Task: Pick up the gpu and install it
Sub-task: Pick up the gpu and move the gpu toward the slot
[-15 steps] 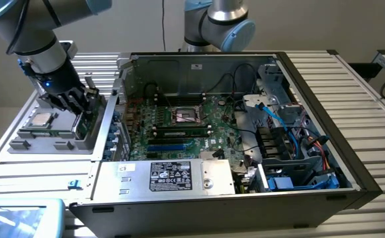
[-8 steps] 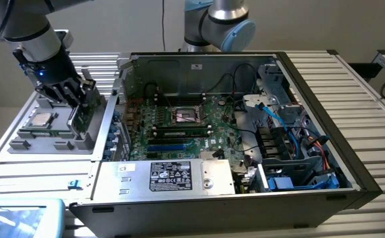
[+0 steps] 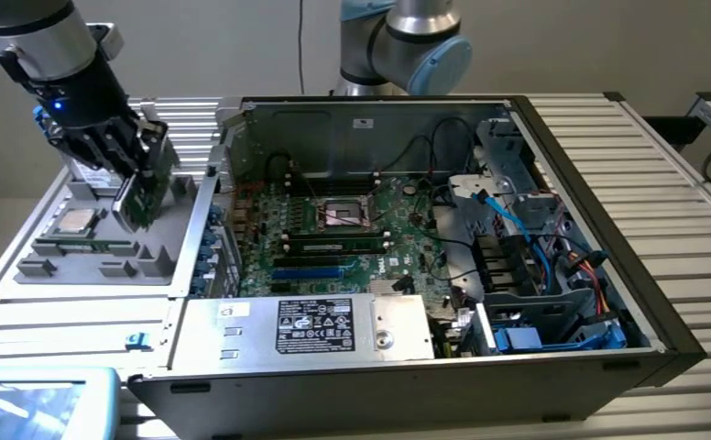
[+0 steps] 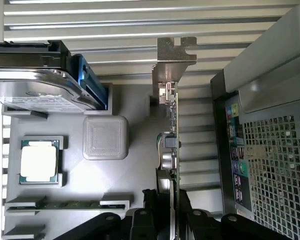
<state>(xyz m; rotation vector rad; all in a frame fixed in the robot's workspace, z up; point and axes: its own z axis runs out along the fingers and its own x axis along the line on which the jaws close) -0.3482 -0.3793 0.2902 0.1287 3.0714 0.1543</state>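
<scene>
"On the grey tray [image 4: 140,160], what sits in the slots?"

"A processor [image 4: 38,162] in its square pocket, a memory stick [image 4: 65,205] lying in a long groove beside it, and a drive [image 4: 35,90] with a blue carrier at the far end. The open computer case [image 3: 331,137] next to the tray holds the motherboard [image 3: 344,229], a labelled power supply [image 3: 307,325] and loose cables."

"Arm pose?"

"It reaches down from the exterior view's upper left. The gripper [image 3: 133,165] points downward over the tray, on the exterior view's left of the case."

"Claw and gpu?"

"The fingers are partway closed, pinching the gpu [image 4: 173,120] across its thickness. The card hangs on edge below them, silver bracket [image 4: 172,55] at the end farthest from the claw."

"Anything unreadable?"

"The card shows edge-on, so its cooler face is hard to make out. Whether its lower edge clears the tray, I cannot tell. The arm's upper links leave the frame."
</scene>
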